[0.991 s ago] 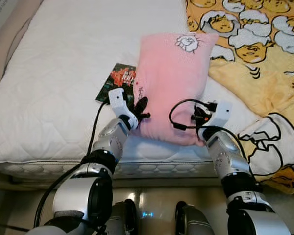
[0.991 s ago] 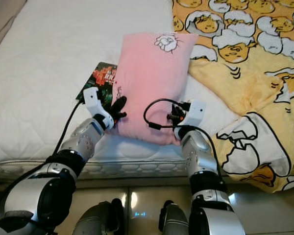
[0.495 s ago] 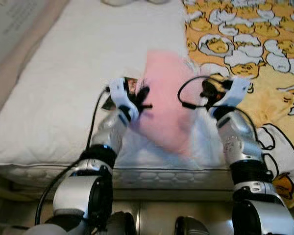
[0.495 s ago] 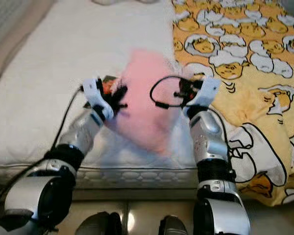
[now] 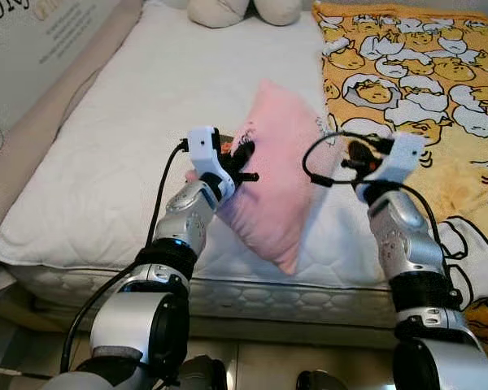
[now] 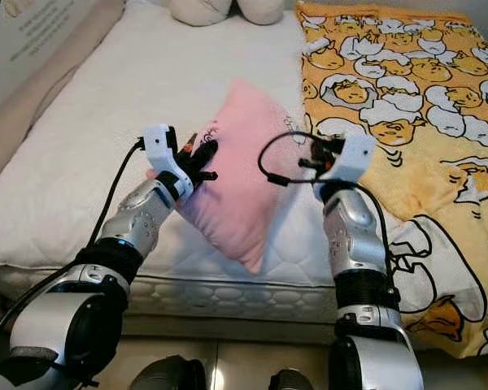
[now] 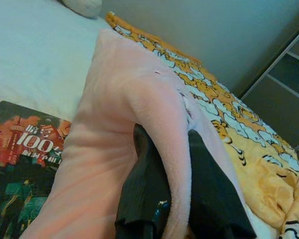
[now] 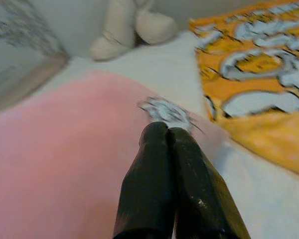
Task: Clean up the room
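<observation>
Open white mattress (image 5: 106, 154) at 10 o'clock. Pink pillow (image 5: 281, 187) blocks centre. Magazine (image 7: 20, 149) beneath it. Yellow blanket (image 5: 423, 73) fills 2 o'clock. Plush toy (image 5: 236, 10) at 12.

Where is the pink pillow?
The pink pillow is lifted above the white mattress, between the left tool and right tool.

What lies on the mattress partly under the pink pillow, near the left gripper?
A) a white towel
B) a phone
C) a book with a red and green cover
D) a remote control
C: in the left wrist view a book with a red and green printed cover lies on the mattress, its edge under the pillow that the left gripper pinches.
</observation>
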{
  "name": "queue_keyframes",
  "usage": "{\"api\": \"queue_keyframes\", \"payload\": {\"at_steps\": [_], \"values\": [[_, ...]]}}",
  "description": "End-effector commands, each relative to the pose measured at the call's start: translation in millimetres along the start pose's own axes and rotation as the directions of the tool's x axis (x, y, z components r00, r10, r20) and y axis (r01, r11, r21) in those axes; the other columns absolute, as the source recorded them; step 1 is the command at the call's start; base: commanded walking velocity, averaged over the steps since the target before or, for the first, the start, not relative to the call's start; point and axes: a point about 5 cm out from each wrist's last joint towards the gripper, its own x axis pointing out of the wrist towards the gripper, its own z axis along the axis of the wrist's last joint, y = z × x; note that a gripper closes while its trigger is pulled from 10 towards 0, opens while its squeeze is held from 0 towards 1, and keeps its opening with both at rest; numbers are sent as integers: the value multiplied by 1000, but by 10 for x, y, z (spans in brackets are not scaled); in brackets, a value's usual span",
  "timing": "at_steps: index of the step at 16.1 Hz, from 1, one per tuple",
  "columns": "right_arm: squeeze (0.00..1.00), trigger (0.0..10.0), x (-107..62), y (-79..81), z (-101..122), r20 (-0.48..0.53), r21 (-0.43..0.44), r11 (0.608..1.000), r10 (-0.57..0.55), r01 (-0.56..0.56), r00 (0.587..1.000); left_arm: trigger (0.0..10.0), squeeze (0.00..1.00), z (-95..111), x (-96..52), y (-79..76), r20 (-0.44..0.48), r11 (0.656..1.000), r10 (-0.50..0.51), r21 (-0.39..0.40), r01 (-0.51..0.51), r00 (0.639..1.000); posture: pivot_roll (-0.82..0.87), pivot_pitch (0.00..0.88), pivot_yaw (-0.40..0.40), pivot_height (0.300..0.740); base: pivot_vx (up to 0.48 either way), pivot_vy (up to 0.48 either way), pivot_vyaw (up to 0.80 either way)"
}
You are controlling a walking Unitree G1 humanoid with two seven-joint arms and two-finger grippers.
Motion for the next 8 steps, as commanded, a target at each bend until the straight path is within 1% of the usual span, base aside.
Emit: {"api": "queue_keyframes", "payload": {"at_steps": [1, 2, 3, 4, 5, 6, 7, 8], "values": [[1000, 10000, -46, -125, -92, -37, 53, 996, -69, 70, 997, 0, 0, 52, 13, -15, 12, 1000, -4, 19, 4, 1000, 19, 2, 43, 740, 0, 0, 0], [1000, 10000, -83, -133, -204, -72, 101, 991, -78, 85, 994, 0, 0, 15, 1, 5, -1, 1000, 15, 13, -15, 1000, 20, 5, 41, 740, 0, 0, 0], [1000, 10000, -130, -104, -348, -115, 166, 982, -69, 88, 991, 0, 0, -25, -16, 36, -17, 999, 39, 2, -39, 999, 23, 9, 42, 740, 0, 0, 0], [1000, 10000, -175, -35, -492, -148, 273, 958, -44, 83, 988, 0, 0, -72, -41, 80, -36, 997, 69, -13, -70, 997, 25, 13, 44, 740, 0, 0, 0], [1000, 10000, -191, -4, -559, -168, 316, 944, -38, 90, 985, 0, 0, -94, -56, 105, -46, 996, 87, -15, -87, 995, 27, 16, 49, 740, 0, 0, 0], [1000, 10000, -194, 81, -673, -201, 393, 915, -6, 86, 980, 0, 0, -139, -86, 148, -66, 993, 115, -6, -116, 991, 28, 22, 56, 740, 0, 0, 0], [1000, 10000, -183, 150, -743, -221, 442, 894, 24, 78, 975, 0, 0, -175, -107, 169, -80, 992, 130, 11, -130, 988, 29, 25, 56, 740, 0, 0, 0], [1000, 10000, -168, 191, -761, -226, 452, 890, 42, 66, 973, 0, 0, -191, -113, 174, -86, 991, 136, 16, -135, 987, 29, 28, 57, 740, 0, 0, 0]]}}
